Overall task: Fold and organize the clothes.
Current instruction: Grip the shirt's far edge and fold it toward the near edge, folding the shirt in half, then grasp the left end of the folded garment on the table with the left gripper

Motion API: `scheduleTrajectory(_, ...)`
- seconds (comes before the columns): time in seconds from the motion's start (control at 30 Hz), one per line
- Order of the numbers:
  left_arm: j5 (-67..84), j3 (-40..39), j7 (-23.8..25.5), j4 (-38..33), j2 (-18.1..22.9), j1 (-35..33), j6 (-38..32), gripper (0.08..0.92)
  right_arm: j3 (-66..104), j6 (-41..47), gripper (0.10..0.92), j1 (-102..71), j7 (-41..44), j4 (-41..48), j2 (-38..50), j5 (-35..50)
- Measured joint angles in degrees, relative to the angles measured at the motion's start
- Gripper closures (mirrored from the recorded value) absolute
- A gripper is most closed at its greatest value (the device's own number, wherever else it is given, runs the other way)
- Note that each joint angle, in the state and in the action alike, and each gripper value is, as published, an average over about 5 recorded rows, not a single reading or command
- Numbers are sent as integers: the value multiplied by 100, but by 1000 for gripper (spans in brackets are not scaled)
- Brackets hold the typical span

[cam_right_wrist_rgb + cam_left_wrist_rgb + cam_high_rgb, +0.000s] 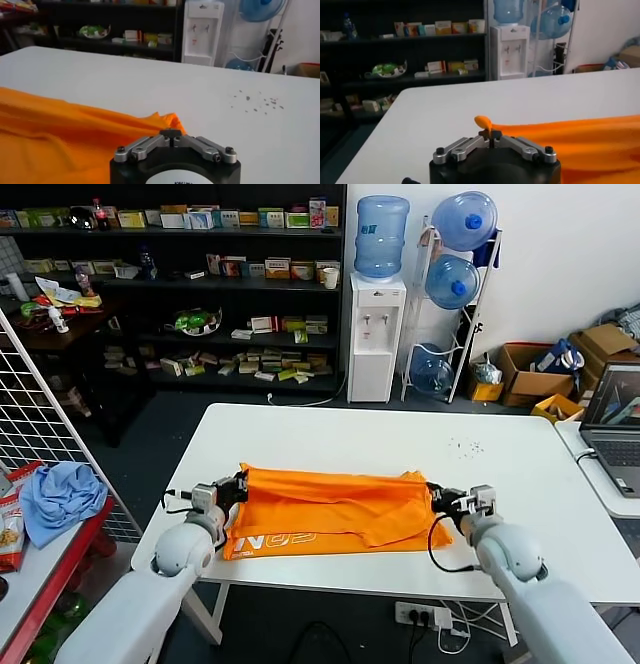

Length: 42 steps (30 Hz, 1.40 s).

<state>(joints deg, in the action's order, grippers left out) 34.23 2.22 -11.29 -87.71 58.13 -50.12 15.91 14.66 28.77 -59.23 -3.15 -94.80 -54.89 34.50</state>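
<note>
While my left claw point(237, 487) and right claw point(437, 497) pinch the T-shirt's point(330, 512) ends on the tabletop point(520, 474), I see one lengthwise fold; more folds remain.

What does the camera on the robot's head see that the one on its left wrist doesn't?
Only the head view shows the right gripper pinching the orange T-shirt's far end, its pale lettering, a laptop and a light blue cloth.

Only the left wrist view shows, close up, a small nub of orange fabric poking out between the shut fingers.

Both show the left gripper gripping the shirt, the white table, the water dispenser and the shelves.
</note>
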Motion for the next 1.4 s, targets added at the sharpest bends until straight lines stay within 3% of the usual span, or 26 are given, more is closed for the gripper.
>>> scheduleTrajectory(0.3, -103, 224, -139, -745, -210, -1044, 60, 904, 75, 203, 898, -872, -292, -758, 227, -127)
scheduleTrajectory(0.5, -196, 319, -222, -961, -215, -1436, 78, 871, 106, 210, 775, -1118, -398, -986, 275, -211)
scheduleTrajectory(1.13, 613, 818, -627, -1112, -126, -1563, 360, 318, 128, 256, 238, -1425, -618, -1439, 390, -123)
scheduleTrajectory(1.23, 873, 846, -687, -1080, -62, -1541, 439, 222, 139, 265, 209, -1463, -638, -1484, 396, -102)
scheduleTrajectory(1.4, 1171, 853, -730, -1006, 37, -1496, 525, 182, 161, 270, 203, -1515, -658, -1536, 398, -83)
